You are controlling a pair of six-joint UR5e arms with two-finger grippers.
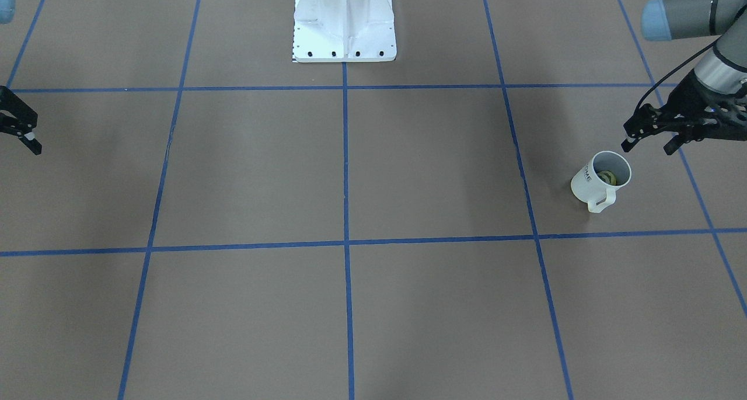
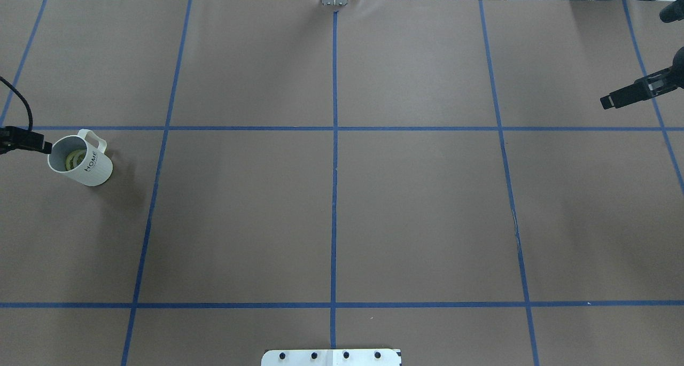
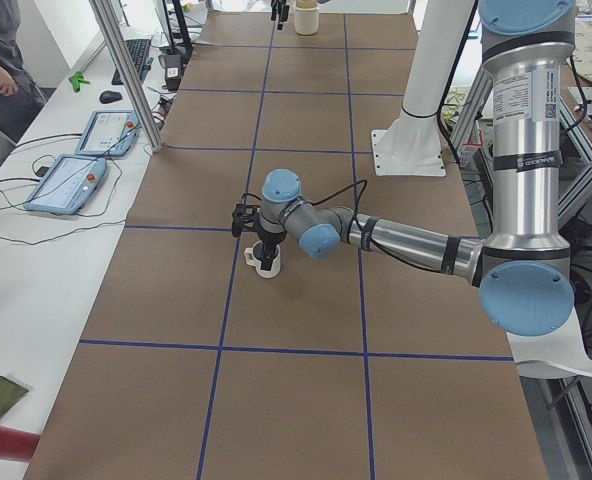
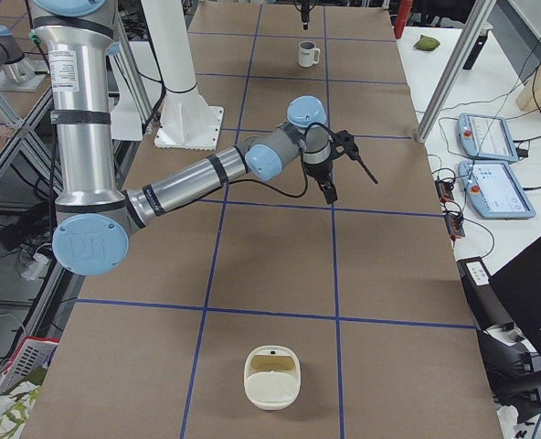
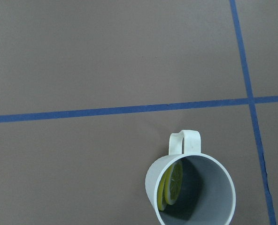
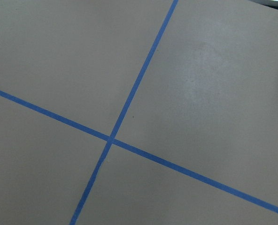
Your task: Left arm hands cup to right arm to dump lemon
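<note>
On the brown, blue-taped counter [image 1: 257,172] the cup [image 1: 585,182], lemon [image 1: 608,177] inside, stands upright just under the spread, empty left fingers [image 1: 633,134], with the right fingers [image 2: 625,94], likewise spread and empty, well apart from it, so grasp, handover and dump all seem left to do

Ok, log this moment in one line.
left gripper: open, by cup, not gripping | lemon: inside cup | right gripper: open, empty
</note>
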